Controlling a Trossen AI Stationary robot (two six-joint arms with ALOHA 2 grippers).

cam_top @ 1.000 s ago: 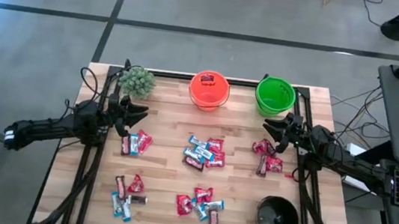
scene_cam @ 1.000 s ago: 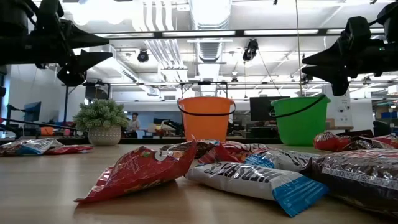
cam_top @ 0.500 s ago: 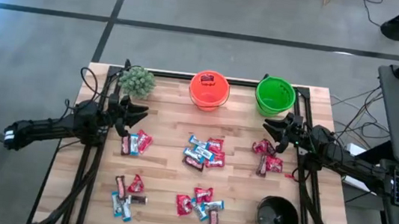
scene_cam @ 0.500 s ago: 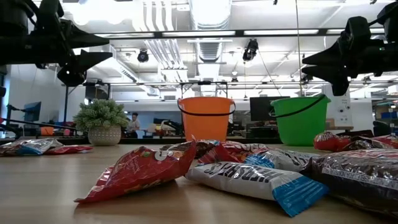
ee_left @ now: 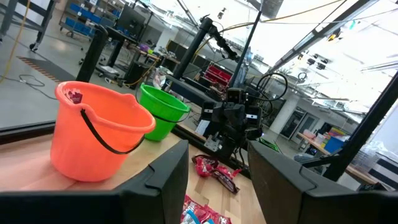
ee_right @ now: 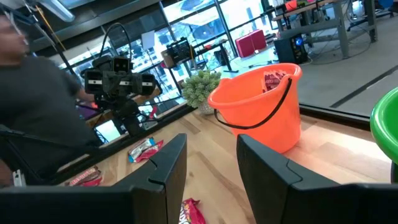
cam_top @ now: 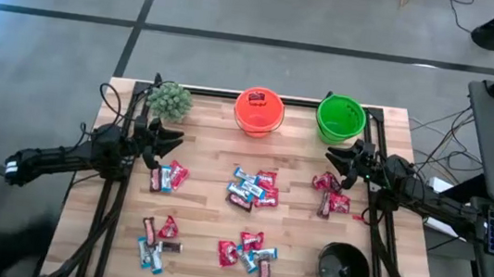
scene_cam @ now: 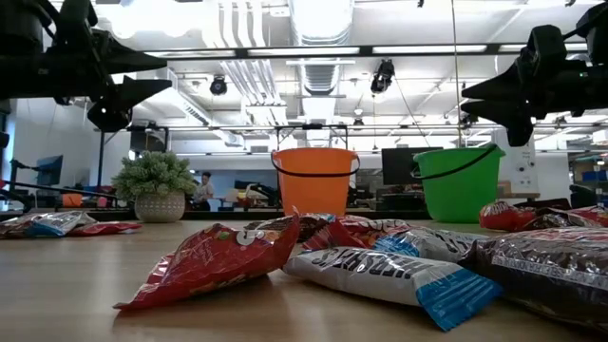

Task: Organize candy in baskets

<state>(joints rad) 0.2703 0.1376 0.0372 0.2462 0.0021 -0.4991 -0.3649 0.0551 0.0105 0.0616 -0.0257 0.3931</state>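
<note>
Both grippers hang above the table with fingers parted and nothing between them: the left gripper [cam_top: 170,139] near the plant [cam_top: 169,100], the right gripper [cam_top: 333,160] below the green pail [cam_top: 341,117]. The candy [cam_top: 253,188] lies in tight, overlapping heaps, so a descending gripper may pinch two pieces or slip on the shiny wrappers. One red piece sits in the orange pail [cam_top: 259,112]; the black bowl [cam_top: 344,269] is empty.

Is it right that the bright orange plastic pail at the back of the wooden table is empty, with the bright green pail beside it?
Not quite. The bright orange plastic pail is not empty: the high view shows a red wrapped candy inside it. The bright green pail does stand beside it at the back of the wooden table.
</note>
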